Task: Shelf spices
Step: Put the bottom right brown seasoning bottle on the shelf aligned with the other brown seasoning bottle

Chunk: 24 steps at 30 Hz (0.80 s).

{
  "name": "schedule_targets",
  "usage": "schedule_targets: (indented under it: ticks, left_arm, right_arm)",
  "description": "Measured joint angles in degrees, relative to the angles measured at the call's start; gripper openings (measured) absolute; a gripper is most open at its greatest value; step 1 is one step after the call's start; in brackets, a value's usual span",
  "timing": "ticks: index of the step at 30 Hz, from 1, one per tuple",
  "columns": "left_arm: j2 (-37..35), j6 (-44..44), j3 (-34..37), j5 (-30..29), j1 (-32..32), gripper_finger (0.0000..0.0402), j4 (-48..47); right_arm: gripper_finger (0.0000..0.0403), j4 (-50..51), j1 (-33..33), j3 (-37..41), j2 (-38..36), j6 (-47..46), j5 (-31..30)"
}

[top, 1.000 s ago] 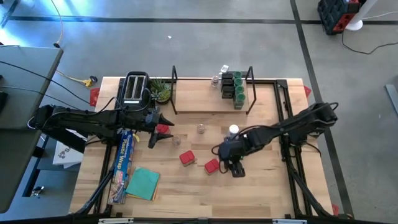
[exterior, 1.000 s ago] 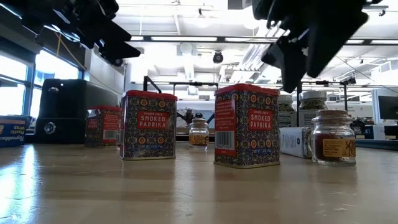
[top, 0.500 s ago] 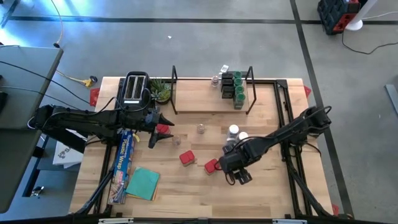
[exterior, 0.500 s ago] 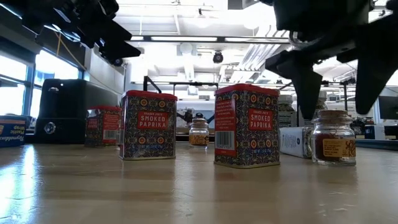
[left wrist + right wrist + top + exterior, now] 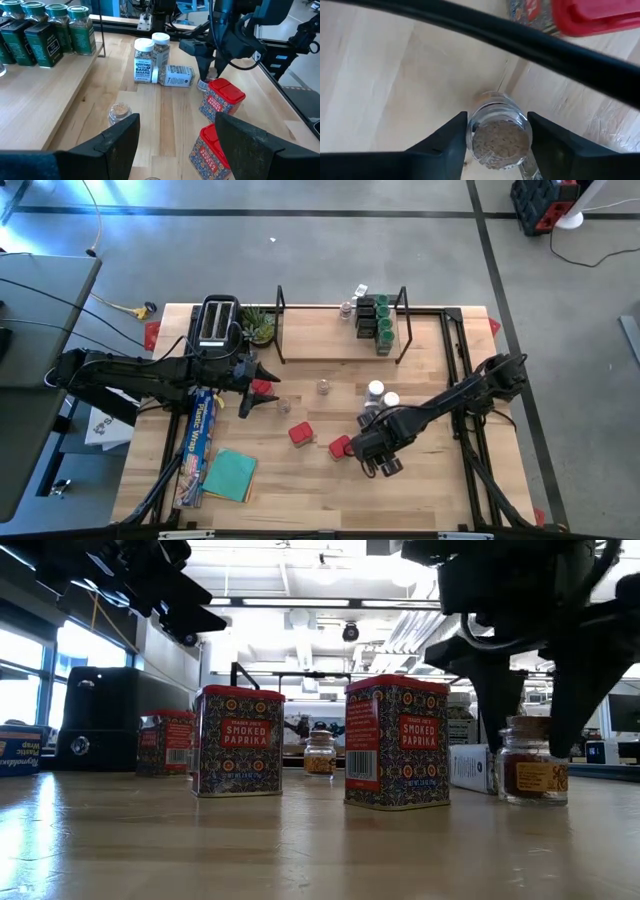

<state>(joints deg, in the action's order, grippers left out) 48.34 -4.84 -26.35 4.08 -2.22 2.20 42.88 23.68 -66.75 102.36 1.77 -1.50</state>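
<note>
R hand over small brown jar, fingers closing in, 1 each side of jar; wrist view shows jar lid between the 2 pads. Jar stands upright on counter, just beside a red tin. 2nd red tin nearby, 3rd by L hand. L hand hangs over counter's left half, near toaster, fingers apart, holding nothing. Shelf at counter's back: green-lidded jars and dark jars lined at its right end. 3 white-lidded jars on counter in front of shelf, 1 lying on its side.
</note>
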Motion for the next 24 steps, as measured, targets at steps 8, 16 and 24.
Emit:
schedule_targets:
  ticks: [8, 16, 24]
  left_arm:
    - [-0.01, 0.0, 0.0, 0.0, 0.0, 0.0255, 0.67]
    - [-0.02, -0.02, 0.0, 0.02, 0.0, 0.0255, 0.75]
    - [-0.01, -0.02, 0.0, 0.33, 0.0, 0.0255, 0.72]
  right_arm:
    - [0.0162, 4.98, -2.26, -8.15, -0.02, -2.84, 0.18]
    - [0.0168, 25.63, -11.73, -27.8, -0.09, 2.2, -10.27]
    - [0.0167, 15.11, -28.76, -34.6, -0.23, 9.87, -9.37]
